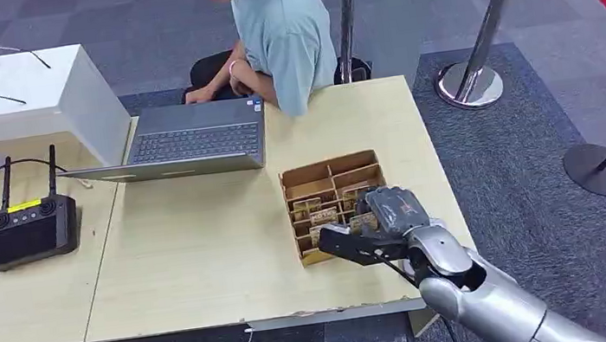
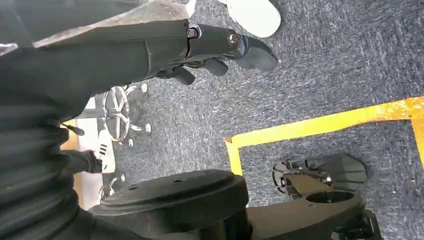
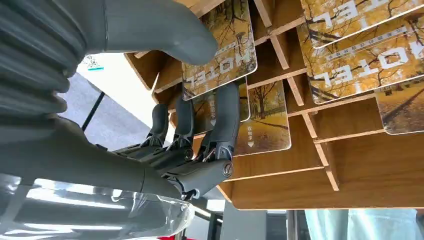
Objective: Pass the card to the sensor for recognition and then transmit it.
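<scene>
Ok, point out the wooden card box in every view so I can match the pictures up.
Head view: the wooden card box sits on the table near its right edge, partly under the right hand.
Right wrist view: its dividers show close up, holding motel cards, one between the thumb and fingers.
Left wrist view: not in it; carpet floor.
Shared landmark: the right hand at the box.

The cards point(image 3: 220, 55) standing in the wooden divider box point(image 3: 320, 190) carry the word "MOTEL" in pale capitals over an autumn-tree picture; it reads upside down in the right wrist view. One such card lies right at the right hand's fingers point(image 3: 227, 120), with more beside them in the neighbouring compartments. Small white characters on the cards behind the fingers are too small to read.
</scene>
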You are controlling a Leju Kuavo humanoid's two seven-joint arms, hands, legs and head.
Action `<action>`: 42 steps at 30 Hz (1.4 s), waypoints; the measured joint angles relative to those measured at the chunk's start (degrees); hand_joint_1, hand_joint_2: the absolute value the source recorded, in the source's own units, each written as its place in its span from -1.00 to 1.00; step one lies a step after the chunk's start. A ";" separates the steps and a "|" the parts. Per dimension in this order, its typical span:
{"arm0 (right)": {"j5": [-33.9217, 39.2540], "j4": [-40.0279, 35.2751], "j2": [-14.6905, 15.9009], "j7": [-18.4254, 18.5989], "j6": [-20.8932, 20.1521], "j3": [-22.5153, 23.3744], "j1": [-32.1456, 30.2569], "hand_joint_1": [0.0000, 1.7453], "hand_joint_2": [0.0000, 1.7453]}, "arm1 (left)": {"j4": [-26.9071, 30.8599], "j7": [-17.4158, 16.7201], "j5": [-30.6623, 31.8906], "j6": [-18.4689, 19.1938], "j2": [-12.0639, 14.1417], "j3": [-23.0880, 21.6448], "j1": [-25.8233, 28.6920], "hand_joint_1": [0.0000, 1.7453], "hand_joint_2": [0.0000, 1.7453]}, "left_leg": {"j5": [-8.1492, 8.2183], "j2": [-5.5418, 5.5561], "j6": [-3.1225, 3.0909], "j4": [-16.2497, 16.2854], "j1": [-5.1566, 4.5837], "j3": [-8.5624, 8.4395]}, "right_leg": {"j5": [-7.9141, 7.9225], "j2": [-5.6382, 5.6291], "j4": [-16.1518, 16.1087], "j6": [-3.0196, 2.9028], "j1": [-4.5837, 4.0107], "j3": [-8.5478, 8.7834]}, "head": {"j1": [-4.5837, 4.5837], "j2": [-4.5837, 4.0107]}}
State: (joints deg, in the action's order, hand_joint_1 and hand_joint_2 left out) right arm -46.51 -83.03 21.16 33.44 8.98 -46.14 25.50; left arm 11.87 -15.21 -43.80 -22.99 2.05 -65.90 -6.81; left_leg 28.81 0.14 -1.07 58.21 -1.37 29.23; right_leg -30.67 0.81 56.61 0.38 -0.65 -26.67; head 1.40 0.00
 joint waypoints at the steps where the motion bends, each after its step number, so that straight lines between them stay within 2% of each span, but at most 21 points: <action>1: 0.00 0.00 0.00 -0.02 0.02 0.00 0.00 0.12 1.00 | 0.00 0.00 0.00 0.00 0.00 0.00 0.00 -1.00 1.00 | 0.00 0.00 0.00 0.00 0.00 0.01 | 0.00 0.00 0.00 0.00 0.00 0.00 | 0.00 0.00; 15: 0.72 0.07 -0.11 -0.04 0.24 0.00 -0.30 0.14 1.00 | 0.00 0.15 0.00 0.00 0.00 0.00 0.00 -1.00 1.00 | 0.00 -0.01 0.00 0.00 0.00 -0.02 | 0.00 0.00 0.00 0.00 0.00 0.01 | 0.00 0.00; 20: 0.76 0.37 -0.20 -0.20 0.44 0.00 -0.49 0.08 1.00 | 0.00 0.15 -0.09 0.00 0.00 0.00 0.00 -1.00 1.00 | 0.00 -0.01 0.00 0.00 0.00 -0.03 | 0.00 0.00 0.00 0.00 0.00 0.02 | 0.00 0.00; 23: 0.79 0.55 -0.20 -0.46 0.66 0.00 -0.54 0.16 1.00 | 0.00 -0.04 -0.18 0.00 0.00 0.00 0.00 -1.00 1.00 | 0.00 -0.01 0.00 0.00 0.00 -0.03 | 0.00 0.00 0.00 0.00 0.00 0.02 | 0.00 0.00; 42: 0.92 0.55 -0.20 -0.55 0.72 0.44 -0.47 0.12 1.00 | 0.00 0.17 -0.18 -0.09 0.00 0.00 0.00 -1.00 1.00 | 0.00 0.00 0.00 0.00 0.00 -0.02 | 0.00 0.00 0.00 0.00 0.00 0.02 | 0.02 0.00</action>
State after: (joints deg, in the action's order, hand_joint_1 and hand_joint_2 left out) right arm -45.59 -82.49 20.96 32.89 9.70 -45.70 25.04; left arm 11.87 -15.04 -43.98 -23.08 2.05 -65.90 -6.81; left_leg 28.81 0.14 -1.07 58.22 -1.37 29.21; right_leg -30.67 0.81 56.61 0.38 -0.65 -26.64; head 1.42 0.00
